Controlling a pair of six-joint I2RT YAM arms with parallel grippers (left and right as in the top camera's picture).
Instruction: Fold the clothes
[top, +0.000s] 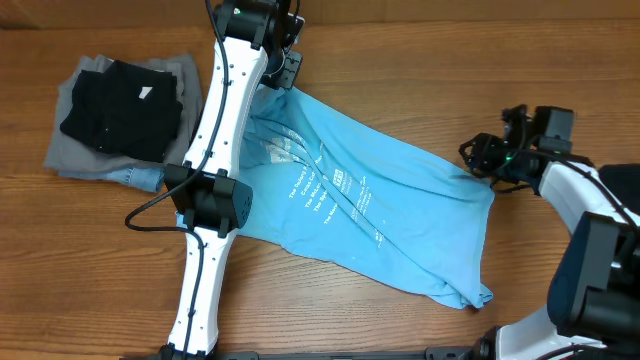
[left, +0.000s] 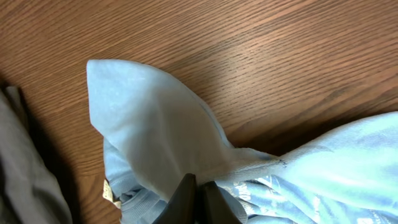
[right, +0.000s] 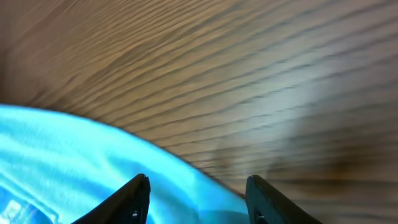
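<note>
Pinching the sky-blue shirt, my left claw is clamped on a bunched corner; my right claw gapes wide, the shirt's edge lying between its fingers on the surface.

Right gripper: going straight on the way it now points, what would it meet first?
The right gripper would most likely meet the blue shirt, whose edge lies between its open fingers; bare table follows beyond. Blur leaves its height above the cloth unclear.
</note>
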